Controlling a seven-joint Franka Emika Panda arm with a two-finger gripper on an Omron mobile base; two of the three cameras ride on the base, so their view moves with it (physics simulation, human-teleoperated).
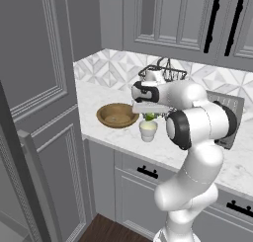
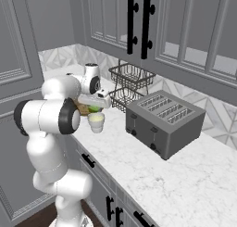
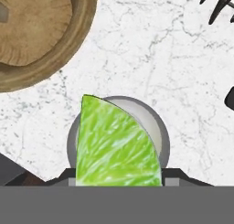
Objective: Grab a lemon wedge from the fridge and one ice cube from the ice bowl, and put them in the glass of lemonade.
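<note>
My gripper [image 1: 149,115] [image 2: 95,108] [image 3: 118,178] is shut on the lemon wedge [image 1: 149,117] [image 2: 95,109] [image 3: 116,143], a yellow-green piece hanging just above the glass of lemonade [image 1: 148,131] [image 2: 96,123]. In the hand view the wedge covers most of the glass; its pale rim [image 3: 161,131] peeks out on the right. The brown wooden ice bowl [image 1: 117,115] [image 2: 82,110] [image 3: 55,58] sits on the counter just left of the glass. A small pale grey piece [image 3: 2,12] lies in the bowl; I cannot tell whether it is the ice cube. The fridge is out of view.
A grey toaster [image 1: 228,112] [image 2: 164,122] stands on the marble counter [image 1: 99,95] [image 2: 185,175] right of the glass. A black wire basket rack [image 1: 165,73] [image 2: 132,82] stands behind it against the wall. Tall grey cabinet panels [image 1: 39,88] close off the left side.
</note>
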